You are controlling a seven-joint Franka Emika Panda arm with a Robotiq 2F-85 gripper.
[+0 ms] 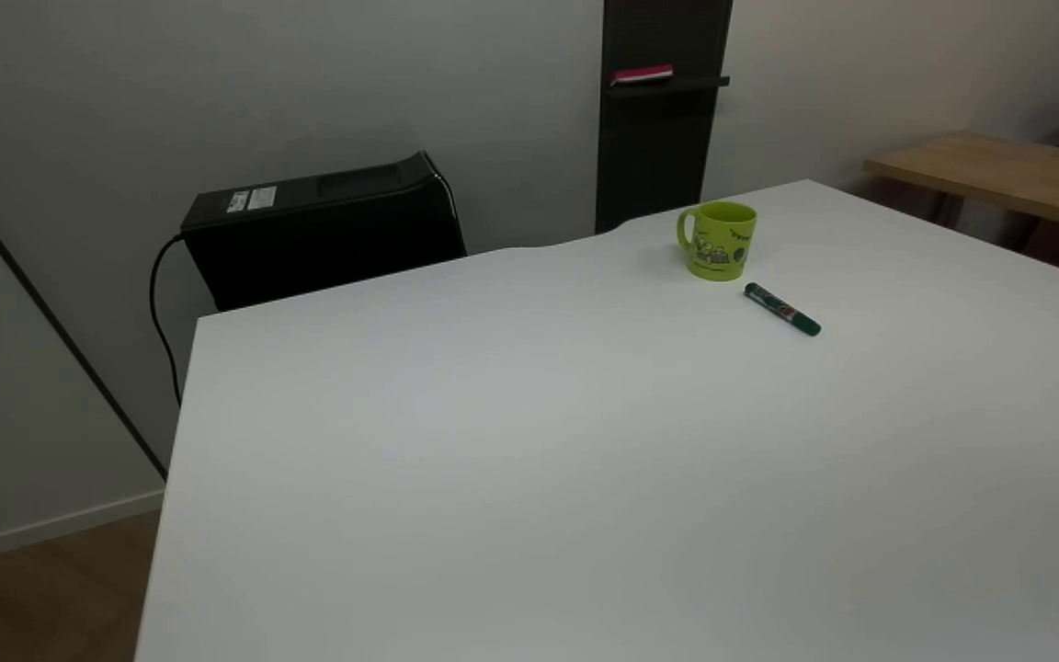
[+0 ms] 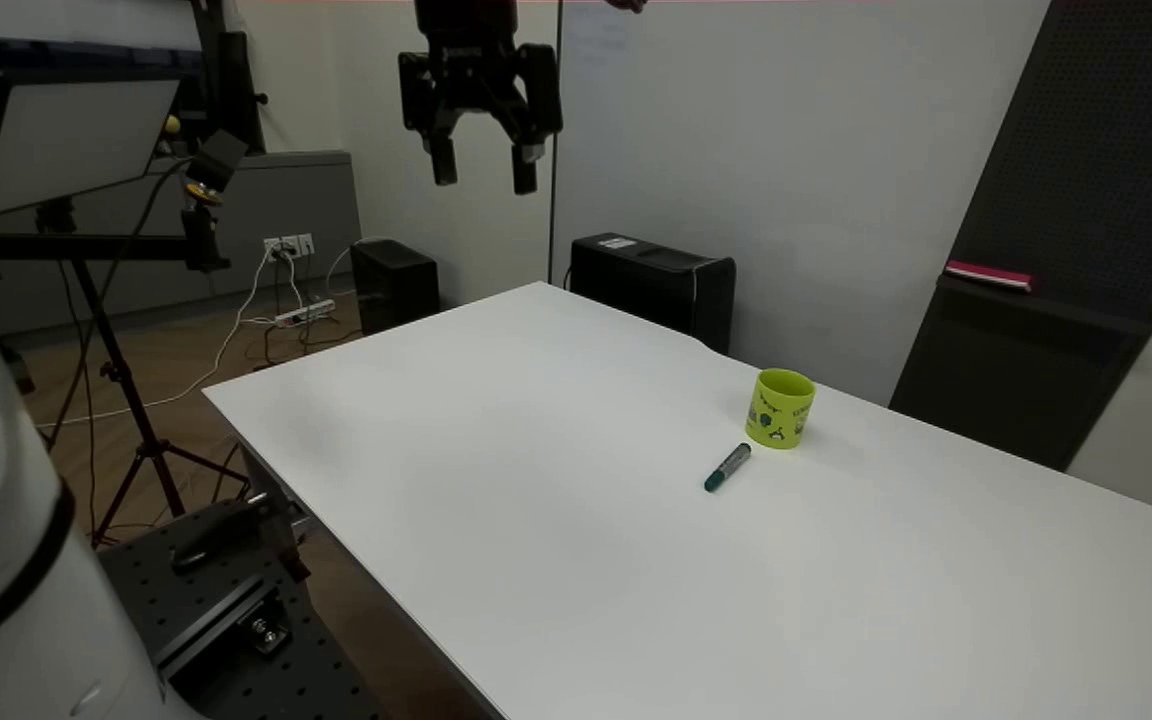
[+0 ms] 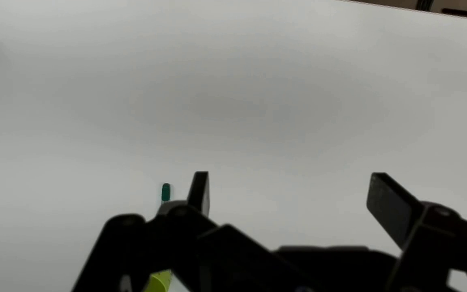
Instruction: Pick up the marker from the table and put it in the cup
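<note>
Nearest in the wrist view sits my gripper (image 3: 289,184), its jaws spread wide with nothing held between them, well above the white table (image 2: 536,550). From my seat I find the marker (image 1: 782,310) in both exterior views, lying flat on that table just beside the cup (image 1: 720,246), green end pointing away from it. In the wrist view only that green end shows; the gripper itself hides the rest.

I expect the marker to be light, stiff and hard to damage, but its smooth, round-looking barrel could slip or roll if one of my fingers (image 3: 385,202) nudges it before the other arrives. I'd take it around the middle, or a touch toward the green end to keep off the cup. It seems to run up and down the wrist view while my fingers face each other from side to side, so a pinch across the barrel should need little turning; I do need to shift over, since the marker lies outside the gap.

For room, I'd come down on the side away from the cup, where a broad stretch of table spreads. The cup stands near the table's far edge, with the black box (image 1: 327,246) and the dark panel (image 1: 658,156) past it, so a hard shove that way could send it over.
</note>
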